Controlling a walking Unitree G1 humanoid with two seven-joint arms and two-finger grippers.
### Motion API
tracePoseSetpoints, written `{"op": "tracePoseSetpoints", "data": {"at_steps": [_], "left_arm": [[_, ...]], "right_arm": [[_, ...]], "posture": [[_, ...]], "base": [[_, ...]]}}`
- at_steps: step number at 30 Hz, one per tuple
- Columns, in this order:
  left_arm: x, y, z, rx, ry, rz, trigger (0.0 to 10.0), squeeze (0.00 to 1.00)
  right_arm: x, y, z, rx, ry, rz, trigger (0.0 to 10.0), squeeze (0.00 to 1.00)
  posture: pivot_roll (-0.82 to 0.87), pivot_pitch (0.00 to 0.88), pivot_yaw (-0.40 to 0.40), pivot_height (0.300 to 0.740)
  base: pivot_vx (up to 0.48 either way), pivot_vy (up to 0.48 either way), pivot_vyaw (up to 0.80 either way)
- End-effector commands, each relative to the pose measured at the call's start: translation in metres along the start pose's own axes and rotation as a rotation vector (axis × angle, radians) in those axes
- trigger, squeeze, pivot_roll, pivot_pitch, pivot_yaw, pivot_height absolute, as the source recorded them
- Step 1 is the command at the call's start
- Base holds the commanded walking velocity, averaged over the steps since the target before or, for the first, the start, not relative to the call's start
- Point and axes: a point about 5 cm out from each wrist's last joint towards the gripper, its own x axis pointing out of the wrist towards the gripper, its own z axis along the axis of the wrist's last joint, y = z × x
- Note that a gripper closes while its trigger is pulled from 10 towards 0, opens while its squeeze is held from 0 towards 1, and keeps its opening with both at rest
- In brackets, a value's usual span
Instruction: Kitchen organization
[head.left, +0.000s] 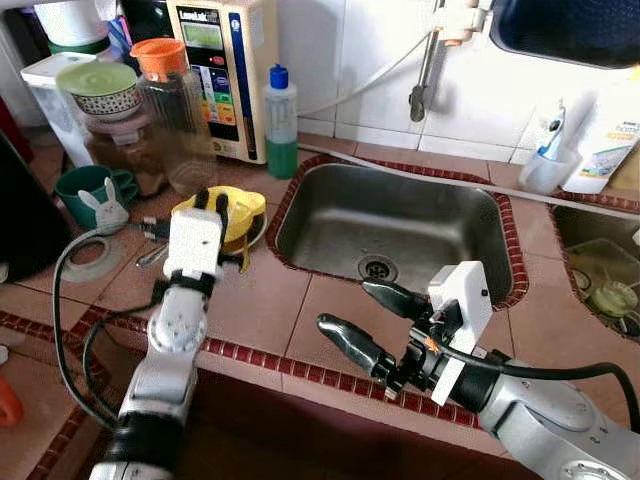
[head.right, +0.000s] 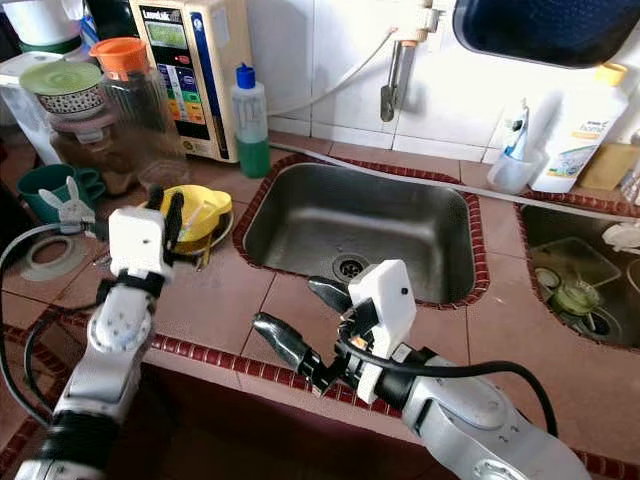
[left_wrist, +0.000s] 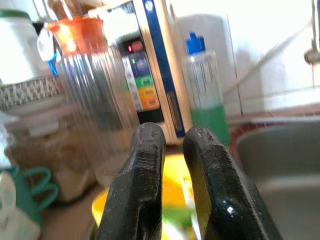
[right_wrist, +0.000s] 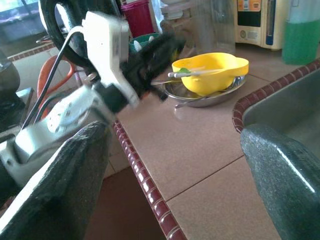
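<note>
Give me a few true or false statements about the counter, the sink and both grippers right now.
1. The sink holds a stack of plates. False: its basin is bare down to the drain.
2. The yellow bowl sits on a metal plate. True.
3. The right gripper has its jaws wide apart. True.
4. The left gripper grips the green soap bottle. False: it hovers by the yellow bowl, jaws nearly together, holding nothing.
</note>
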Motion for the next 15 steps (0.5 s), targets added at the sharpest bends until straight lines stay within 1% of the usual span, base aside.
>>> {"op": "tracePoseSetpoints", "data": {"at_steps": [1,4,9,11,12,15], "left_arm": [[-0.005,-0.001,-0.001,0.027,-0.011,-0.02,10.0,1.0],[-0.006,-0.001,-0.006,0.029,0.004,-0.014,10.0,1.0],[-0.003,-0.001,-0.01,0.017,0.02,0.004,10.0,1.0],[-0.002,-0.002,-0.01,-0.009,0.023,0.018,10.0,1.0],[-0.001,-0.005,-0.011,-0.026,0.029,0.022,10.0,1.0],[0.0,-0.007,-0.012,-0.041,0.032,0.03,10.0,1.0]], "right_arm": [[0.0,0.001,0.002,-0.015,-0.006,0.009,10.0,0.0],[0.001,0.001,0.002,-0.016,-0.005,0.013,10.0,0.0],[0.001,0.001,0.001,-0.019,0.0,0.017,10.0,0.0],[0.0,0.002,0.001,-0.022,0.003,0.018,10.0,0.0],[0.0,0.002,0.001,-0.023,0.004,0.018,10.0,0.0],[0.0,0.002,0.001,-0.025,0.006,0.019,10.0,0.0]], "posture": [[0.04,0.0,-0.009,0.74],[0.04,0.0,-0.013,0.74],[0.03,0.0,-0.017,0.74],[0.03,0.0,-0.018,0.74],[0.03,0.0,-0.018,0.74],[0.02,0.0,-0.019,0.74]], "base": [[0.0,0.0,0.0],[0.0,0.0,0.0],[0.0,0.0,0.0],[0.0,0.0,0.0],[0.0,0.0,0.0],[0.0,0.0,0.0]]}}
